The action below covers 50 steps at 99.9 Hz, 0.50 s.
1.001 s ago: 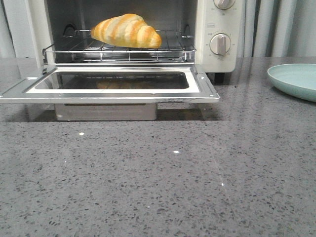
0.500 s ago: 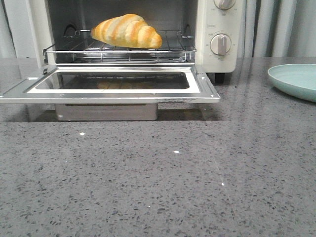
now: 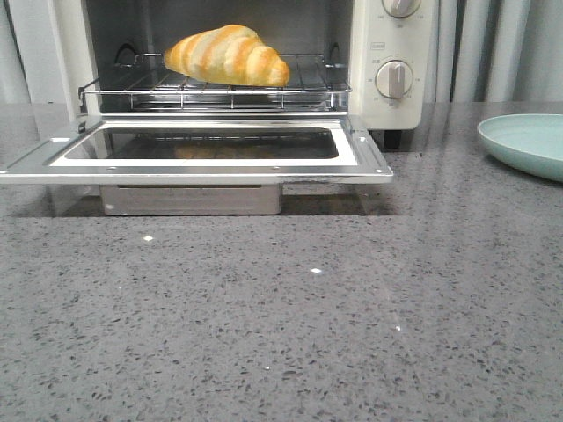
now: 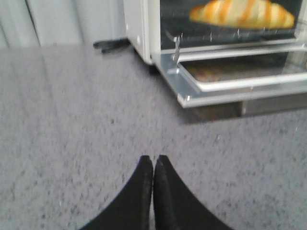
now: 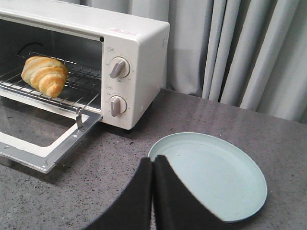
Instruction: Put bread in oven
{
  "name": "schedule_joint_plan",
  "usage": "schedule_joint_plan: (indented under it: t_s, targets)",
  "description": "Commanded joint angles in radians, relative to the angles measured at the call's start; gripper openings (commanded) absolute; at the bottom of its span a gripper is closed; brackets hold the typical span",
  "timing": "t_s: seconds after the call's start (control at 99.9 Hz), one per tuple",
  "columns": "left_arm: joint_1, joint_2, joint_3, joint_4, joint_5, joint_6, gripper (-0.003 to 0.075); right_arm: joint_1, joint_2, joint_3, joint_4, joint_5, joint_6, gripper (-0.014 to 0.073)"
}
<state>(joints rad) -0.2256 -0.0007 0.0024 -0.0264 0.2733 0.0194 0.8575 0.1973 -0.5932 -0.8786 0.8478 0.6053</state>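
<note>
The bread (image 3: pixel 227 54) lies on the wire rack (image 3: pixel 211 90) inside the cream-white oven (image 3: pixel 391 53), whose glass door (image 3: pixel 202 151) hangs open and flat. The bread also shows in the left wrist view (image 4: pixel 242 13) and the right wrist view (image 5: pixel 44 75). My left gripper (image 4: pixel 153 159) is shut and empty, over bare counter to the left of the oven door (image 4: pixel 240 84). My right gripper (image 5: pixel 154 160) is shut and empty, above the near rim of the pale green plate (image 5: pixel 216 172), right of the oven (image 5: pixel 129 72). Neither gripper shows in the front view.
The pale green plate (image 3: pixel 526 142) sits empty at the right of the grey speckled counter (image 3: pixel 281 325). Two round knobs (image 3: pixel 392 79) are on the oven's right panel. Grey curtains (image 5: pixel 240 52) hang behind. A dark cable (image 4: pixel 109 44) lies behind the oven's left side.
The front view has shifted very slightly; the bread, rack, door and plate keep their places. No gripper enters the front view.
</note>
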Motion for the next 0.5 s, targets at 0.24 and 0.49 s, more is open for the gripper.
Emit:
schedule_joint_plan:
  t_s: [0.24, 0.49]
  targets:
    - [0.012, -0.029, 0.021, 0.010, -0.014, -0.046, -0.0021, -0.004, 0.013, -0.022, -0.056, -0.047, 0.002, -0.0048]
    - [0.012, -0.029, 0.021, 0.010, -0.014, -0.046, -0.0021, -0.004, 0.013, -0.022, -0.056, -0.047, 0.002, -0.0048]
